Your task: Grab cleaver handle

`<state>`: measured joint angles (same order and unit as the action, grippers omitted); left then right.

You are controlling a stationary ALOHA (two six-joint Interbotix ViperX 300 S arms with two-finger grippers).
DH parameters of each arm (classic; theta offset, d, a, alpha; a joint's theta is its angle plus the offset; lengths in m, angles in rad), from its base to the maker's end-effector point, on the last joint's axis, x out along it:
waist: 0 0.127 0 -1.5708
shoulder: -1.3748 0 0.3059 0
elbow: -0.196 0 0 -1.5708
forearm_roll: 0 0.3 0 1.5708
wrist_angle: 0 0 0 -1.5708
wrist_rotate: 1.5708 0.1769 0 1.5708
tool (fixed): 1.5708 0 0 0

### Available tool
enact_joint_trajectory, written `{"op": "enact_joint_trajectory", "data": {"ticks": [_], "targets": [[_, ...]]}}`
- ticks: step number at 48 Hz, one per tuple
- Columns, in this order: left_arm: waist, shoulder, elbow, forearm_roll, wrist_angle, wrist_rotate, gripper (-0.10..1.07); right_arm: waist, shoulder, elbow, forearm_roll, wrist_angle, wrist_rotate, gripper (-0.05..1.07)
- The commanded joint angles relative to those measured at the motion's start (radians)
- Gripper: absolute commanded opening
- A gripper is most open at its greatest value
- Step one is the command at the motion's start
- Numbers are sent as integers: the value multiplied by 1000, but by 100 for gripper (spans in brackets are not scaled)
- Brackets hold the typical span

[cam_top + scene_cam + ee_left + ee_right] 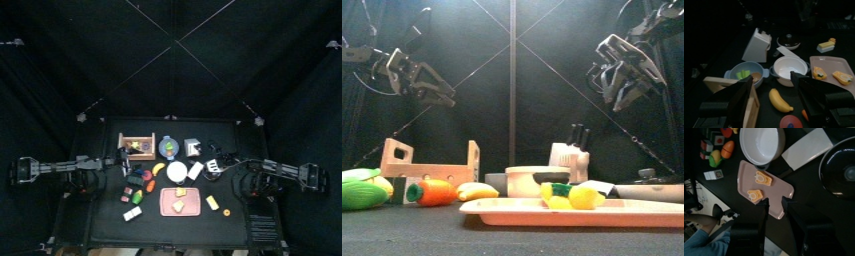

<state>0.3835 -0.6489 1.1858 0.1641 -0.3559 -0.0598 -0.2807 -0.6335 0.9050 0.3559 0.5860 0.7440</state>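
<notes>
The cleaver shows as a flat whitish blade (807,148) lying on the table between the white bowl (763,143) and the black pot (841,173). The left wrist view shows the same blade (785,52), and the top view shows it as a small white patch (195,171). I can make out the dark cleaver handle in the right wrist view. My right gripper (774,203) is open and empty, high above the table, off to the blade's side. My left gripper (771,80) is also open and empty, raised at the left (422,85).
A white knife block (755,45) stands to the right of a blue bowl (747,72). A wooden rack (433,165) sits at the back left and toy vegetables (425,190) at the front left. A banana (781,100) lies near the left gripper. Food pieces lie on the tray.
</notes>
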Motion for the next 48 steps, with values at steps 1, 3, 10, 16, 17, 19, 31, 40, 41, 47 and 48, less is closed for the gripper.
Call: {"op": "enact_joint_trajectory", "data": {"ticks": [1,3,10,16,17,19,31,40,41,47,48], "targets": [[18,-25,-3,2,-5,2,96,38,-6,23,9,-133,2,69],[18,-32,2,0,-5,2,95,60,0,28,15,-178,2,69],[18,-46,20,-6,-2,-5,95,126,51,25,2,-291,43,70],[17,-46,32,-23,-2,-5,95,163,100,35,-52,-331,95,70],[17,-48,34,-28,-2,-5,96,170,107,38,-60,-337,104,70],[17,-46,37,-34,0,-5,96,187,124,44,-77,-347,124,70],[-29,-46,60,-44,-5,-6,96,267,235,107,-147,-449,316,71],[-77,-48,64,-66,-6,-9,95,279,342,118,-219,-552,459,71],[-81,-48,64,-72,-6,-9,95,279,354,115,-230,-552,469,71],[-109,-48,66,-107,-6,-8,96,279,422,95,-261,-551,528,76],[-112,-48,66,-110,-5,-8,95,279,431,92,-262,-551,534,77]]}}
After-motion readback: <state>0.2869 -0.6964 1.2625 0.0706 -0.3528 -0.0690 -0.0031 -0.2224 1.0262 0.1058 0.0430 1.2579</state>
